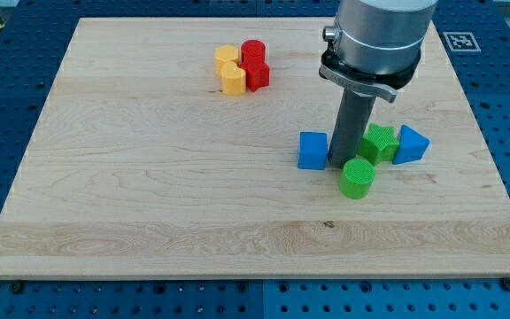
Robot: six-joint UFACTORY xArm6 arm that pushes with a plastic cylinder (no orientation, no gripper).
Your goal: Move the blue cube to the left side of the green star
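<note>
One smooth blue cube point(312, 151), my tip point(338, 166) beside

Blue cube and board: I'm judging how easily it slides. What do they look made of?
Blue cube: probably matte plastic, going by its even, saturated colour without glare. Board: pale wood with visible grain lines, smooth and unglossy, perhaps unvarnished.

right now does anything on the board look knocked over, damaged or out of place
Nothing stands out. My tip sits between the blue cube and the green star, and every block rests flat on the wooden board.
</note>
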